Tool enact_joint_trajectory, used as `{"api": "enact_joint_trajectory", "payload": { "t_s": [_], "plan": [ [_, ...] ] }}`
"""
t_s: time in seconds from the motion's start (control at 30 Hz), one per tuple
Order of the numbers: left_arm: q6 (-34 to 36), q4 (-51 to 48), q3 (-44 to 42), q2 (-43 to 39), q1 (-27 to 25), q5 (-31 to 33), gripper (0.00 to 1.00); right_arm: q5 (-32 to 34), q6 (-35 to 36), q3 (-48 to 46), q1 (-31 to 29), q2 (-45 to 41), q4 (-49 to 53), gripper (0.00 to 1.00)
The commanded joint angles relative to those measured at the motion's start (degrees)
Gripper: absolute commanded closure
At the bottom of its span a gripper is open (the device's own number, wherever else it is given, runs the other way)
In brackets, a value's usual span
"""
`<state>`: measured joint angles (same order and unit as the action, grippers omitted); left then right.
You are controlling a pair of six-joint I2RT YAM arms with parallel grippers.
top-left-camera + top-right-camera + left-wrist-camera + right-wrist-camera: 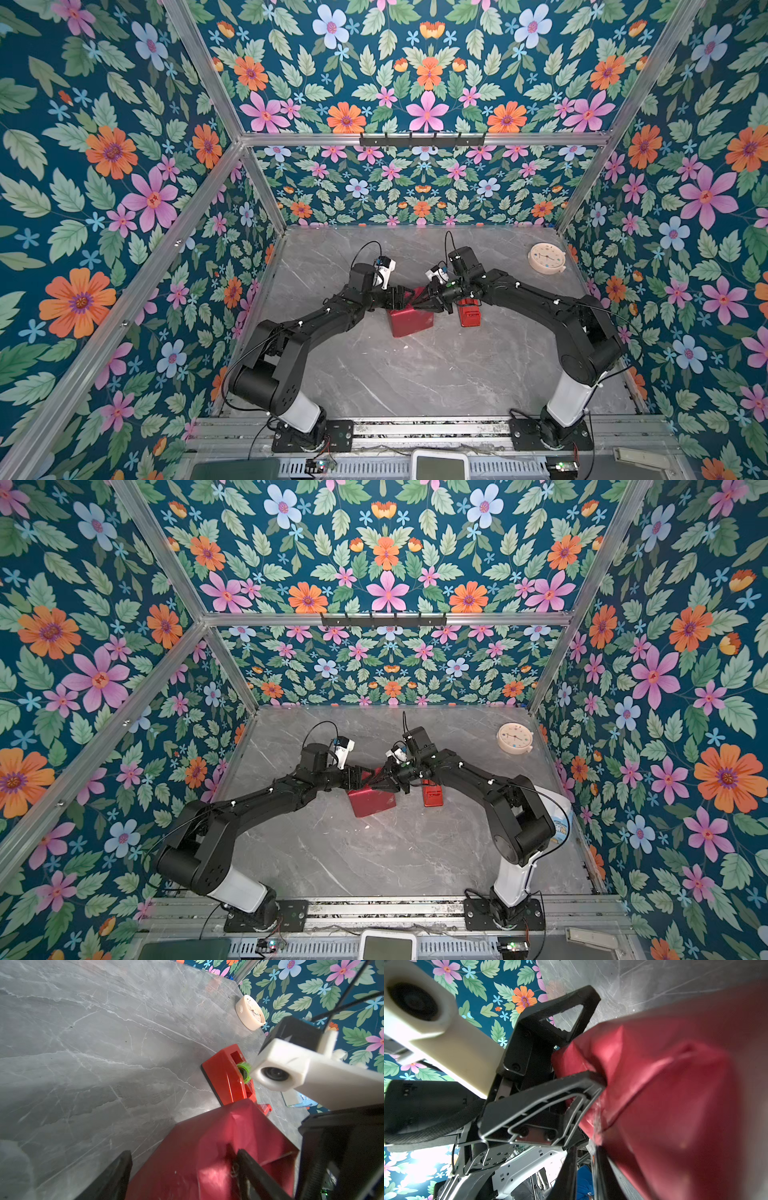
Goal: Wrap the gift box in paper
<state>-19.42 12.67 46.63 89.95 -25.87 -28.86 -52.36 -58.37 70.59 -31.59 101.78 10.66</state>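
The gift box is hidden under the paper, which covers it as a glossy red parcel at the table's middle. In the left wrist view the paper shows creased folds at the end, and it fills one side of the right wrist view. My left gripper is closed on the parcel's far end. One of its fingers presses into the folded end flap. My right gripper meets it there, its jaws a narrow gap apart with nothing between them, one finger lying against the paper.
A red tape dispenser with a green hub stands just right of the parcel, under the right arm. A cream round clock lies at the back right by the wall. Floral walls enclose the grey marble table.
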Motion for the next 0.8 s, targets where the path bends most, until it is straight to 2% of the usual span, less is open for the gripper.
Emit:
{"api": "enact_joint_trajectory", "payload": {
  "t_s": [0.0, 0.5, 0.77],
  "plan": [
    [3.25, -12.66, -0.93, 0.67, 0.03, 6.54, 0.21, -0.82, -0.96, -0.81, -0.23, -0.97, -1.33, 0.81],
    [3.34, -12.47, -0.94, 0.58, 0.03, 6.89, 0.21, 0.72, -1.75, -7.20, -0.67, -3.53, -3.65, 0.81],
    [3.38, -12.49, -1.01, 0.49, 0.03, 6.89, 0.21, 1.93, -1.18, -7.83, -0.74, -2.04, -4.36, 1.00]
  ]
}}
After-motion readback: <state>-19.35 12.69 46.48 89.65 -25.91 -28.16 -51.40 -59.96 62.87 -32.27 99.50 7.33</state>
